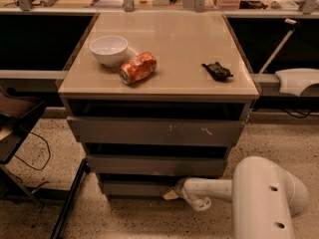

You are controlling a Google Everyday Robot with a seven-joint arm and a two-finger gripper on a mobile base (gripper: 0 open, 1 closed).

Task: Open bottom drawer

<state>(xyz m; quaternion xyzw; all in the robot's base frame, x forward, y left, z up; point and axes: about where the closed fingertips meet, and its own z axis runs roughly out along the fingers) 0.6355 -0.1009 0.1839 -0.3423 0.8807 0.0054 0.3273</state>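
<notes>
The bottom drawer [134,188] is the lowest and smallest grey front of the cabinet, plain and handleless, just above the floor. My white arm reaches in from the lower right. My gripper [170,193] sits at the right end of that drawer's front, its pale tip against the panel's lower edge. The drawer front stands slightly out from the cabinet body. The middle drawer [154,165] and the top drawer [154,131], which has white scratches, are above it.
On the cabinet top [164,39] stand a white bowl [108,49], a crushed orange can [138,67] and a small black object [216,70]. A chair [15,118] and black frame legs stand on the speckled floor at left. A counter runs behind.
</notes>
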